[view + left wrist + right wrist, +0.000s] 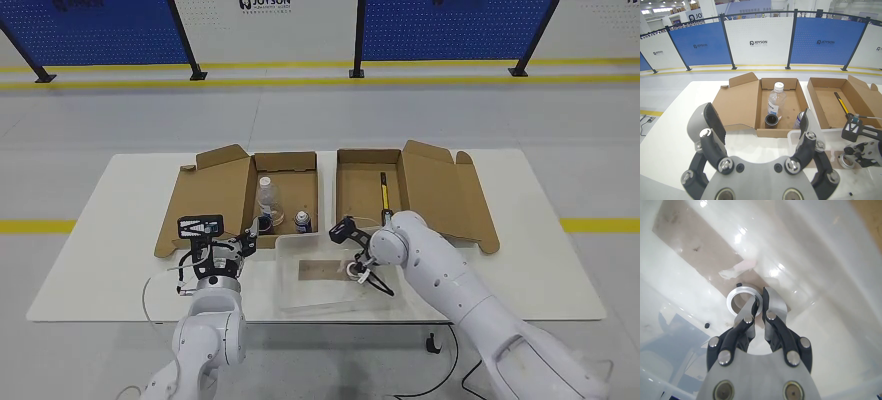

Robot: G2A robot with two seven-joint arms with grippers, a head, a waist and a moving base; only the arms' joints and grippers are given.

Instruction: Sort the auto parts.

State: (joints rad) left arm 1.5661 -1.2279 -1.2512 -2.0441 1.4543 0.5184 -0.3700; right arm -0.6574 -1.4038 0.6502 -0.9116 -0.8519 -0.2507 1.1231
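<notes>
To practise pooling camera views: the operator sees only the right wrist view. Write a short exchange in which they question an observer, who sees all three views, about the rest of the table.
Operator: My right gripper is shut on the metal ring in the clear bin. Where is the other arm?
Observer: The left gripper hangs open above the table, on the robot's side of the left box.
Operator: What does that box hold?
Observer: A clear bottle standing upright, a black cylinder and a spray can.
</notes>
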